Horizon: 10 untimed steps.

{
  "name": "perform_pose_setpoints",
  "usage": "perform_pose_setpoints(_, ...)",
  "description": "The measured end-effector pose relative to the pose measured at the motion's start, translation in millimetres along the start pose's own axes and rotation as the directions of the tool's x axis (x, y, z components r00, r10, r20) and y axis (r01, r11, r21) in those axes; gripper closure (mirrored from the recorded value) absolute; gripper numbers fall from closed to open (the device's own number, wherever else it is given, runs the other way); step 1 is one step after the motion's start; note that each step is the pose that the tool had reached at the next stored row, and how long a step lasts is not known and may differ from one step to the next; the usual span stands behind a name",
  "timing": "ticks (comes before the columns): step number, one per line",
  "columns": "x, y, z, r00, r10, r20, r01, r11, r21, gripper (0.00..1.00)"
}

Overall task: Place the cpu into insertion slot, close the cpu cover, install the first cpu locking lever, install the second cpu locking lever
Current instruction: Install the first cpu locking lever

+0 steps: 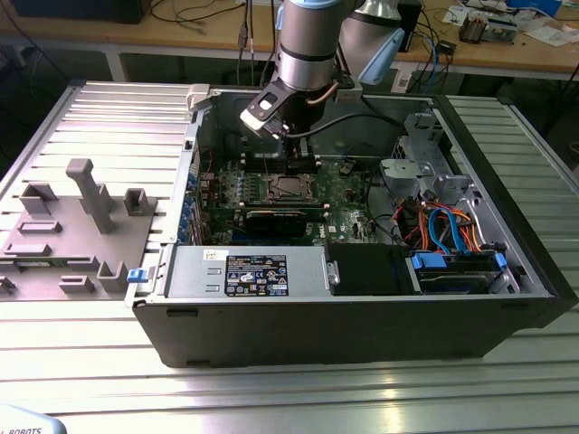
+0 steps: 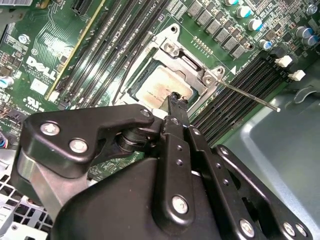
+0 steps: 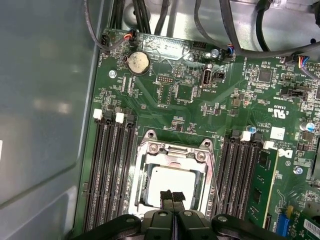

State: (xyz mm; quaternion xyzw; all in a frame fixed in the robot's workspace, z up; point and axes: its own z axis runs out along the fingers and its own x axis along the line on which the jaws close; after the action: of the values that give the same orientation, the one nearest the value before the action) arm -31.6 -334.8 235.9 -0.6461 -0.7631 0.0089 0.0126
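On the exterior view's left, a grey plastic fixture (image 1: 86,212) with upright holders sits on a ribbed metal table (image 1: 271,398). Just beside it lies an open computer case (image 1: 362,316), its green motherboard (image 1: 348,194) exposed. The robot arm (image 1: 308,45) reaches down into the case, over the insertion slot (image 1: 288,187) mid-board. In the first wrist view the gripper (image 3: 172,196) has its two black fingers pressed together, holding nothing, right above the cpu (image 3: 167,179). I cannot tell whether they touch it. The cpu lies flat in the slot, the cpu cover (image 3: 172,151) folded down around it. In the second wrist view a thin metal lever (image 2: 250,95) juts from the socket corner over the memory slots (image 2: 250,75). Further towards the exterior view's right, blue cables (image 1: 448,231) coil inside the case.
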Motion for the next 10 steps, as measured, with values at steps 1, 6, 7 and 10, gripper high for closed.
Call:
perform_pose_setpoints(1,0.0,0.0,0.0,1.0000,-0.002,0.0000,0.002,1.0000,0.0000,0.89)
perform_pose_setpoints(6,0.0,0.0,0.0,0.9999,-0.014,0.0004,0.014,0.9999,0.0001,0.89)
perform_pose_setpoints(7,0.0,0.0,0.0,0.9999,-0.017,0.0005,0.017,0.9999,0.0001,0.89)
perform_pose_setpoints(10,0.0,0.0,0.0,0.9997,-0.023,0.0007,0.023,0.9997,0.0002,0.89)
